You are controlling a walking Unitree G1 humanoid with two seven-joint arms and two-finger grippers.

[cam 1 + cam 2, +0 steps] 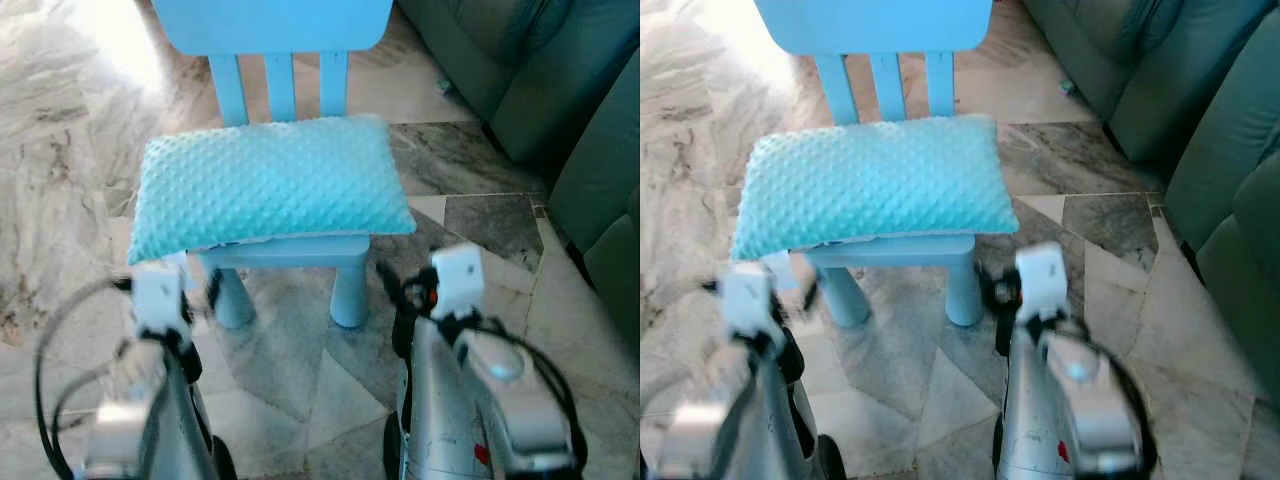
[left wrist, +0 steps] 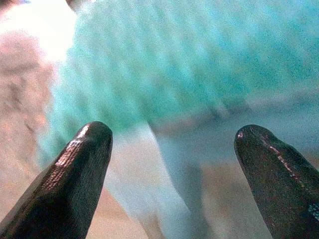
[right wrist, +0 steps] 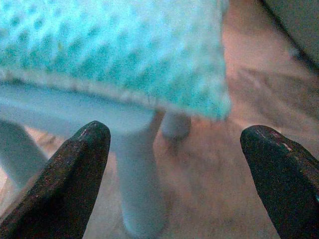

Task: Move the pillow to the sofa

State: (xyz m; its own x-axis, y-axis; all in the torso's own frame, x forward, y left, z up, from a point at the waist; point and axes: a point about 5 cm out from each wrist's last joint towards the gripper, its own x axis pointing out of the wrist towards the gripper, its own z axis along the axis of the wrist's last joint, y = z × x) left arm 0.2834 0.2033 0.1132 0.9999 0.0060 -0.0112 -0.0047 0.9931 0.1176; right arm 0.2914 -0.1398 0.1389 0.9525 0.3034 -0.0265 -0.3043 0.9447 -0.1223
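Both grippers' black fingers are spread wide with nothing between them: in the left wrist view the left gripper (image 2: 172, 149) has its two fingers (image 2: 75, 174) at opposite edges of the frame, and the right gripper (image 3: 174, 149) shows the same wide gap between its fingers (image 3: 279, 174) in the right wrist view. From the head camera the fingers themselves show, blurred, beside the white wrist blocks of the two silver arms, and the left arm is smeared by blur. The left wrist view is also blurred, so the pillow's texture there reads only as a teal haze.

The sofa (image 1: 560, 90), dark green, is the largest thing in view; it is cut off by the top and right edges, so only parts of its cushions and front show. The floor (image 1: 60, 200) is polished marble-like stone in beige, grey and brown slabs, with a bright washed-out glare at the upper left. A small light blue child's chair (image 1: 290, 250) stands on it left of the sofa and apart from it; its backrest is cut off at the top.

The pillow (image 1: 265, 185), teal with a dotted, bumpy cover, lies flat on the chair's seat and overhangs it on both sides. Both grippers are held low in front of the chair, just short of the pillow's near edge, not touching it.
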